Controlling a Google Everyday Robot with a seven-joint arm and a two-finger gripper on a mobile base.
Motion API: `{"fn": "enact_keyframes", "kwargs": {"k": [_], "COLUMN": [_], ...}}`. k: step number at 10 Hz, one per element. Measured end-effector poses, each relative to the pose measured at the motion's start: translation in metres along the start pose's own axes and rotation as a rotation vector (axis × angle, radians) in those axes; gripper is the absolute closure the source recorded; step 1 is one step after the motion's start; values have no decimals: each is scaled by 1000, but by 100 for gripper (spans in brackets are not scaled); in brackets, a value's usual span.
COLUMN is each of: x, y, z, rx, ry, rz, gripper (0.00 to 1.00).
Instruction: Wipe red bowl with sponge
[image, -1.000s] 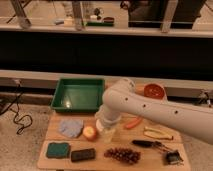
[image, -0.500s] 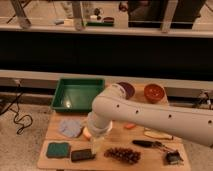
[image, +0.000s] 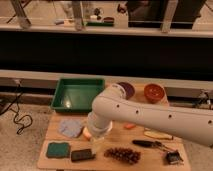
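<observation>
The red bowl (image: 154, 92) stands at the back right of the wooden table (image: 150, 162), beside a purple bowl (image: 126, 89). The teal-green sponge (image: 59, 149) lies flat at the front left corner. My white arm reaches in from the right and bends down over the table's left middle. The gripper (image: 96, 141) points down at the board, just right of the black block and far from the red bowl. It looks open and holds nothing.
A green tray (image: 77, 93) sits at the back left. A blue-grey cloth (image: 71, 127), a black block (image: 82, 154), grapes (image: 122, 154), a small orange piece (image: 130, 126), a yellowish item (image: 157, 134) and dark tools (image: 147, 143) lie around.
My arm has swung a little way across the table, toward the front left. It now covers most of the round orange fruit by the cloth.
</observation>
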Motion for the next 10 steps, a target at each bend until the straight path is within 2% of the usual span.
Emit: {"fn": "enact_keyframes", "kwargs": {"k": [1, 3, 6, 8, 10], "x": [-7, -37, -97, -115, -110], "y": [2, 2, -2, -6, -13], "z": [3, 15, 44, 68, 93], "rx": [-2, -3, -9, -18, -34], "ry": [-3, -10, -27, -29, -17], "rz": [-19, -64, -144, -159, -140], "gripper": [20, 20, 20, 20, 20]}}
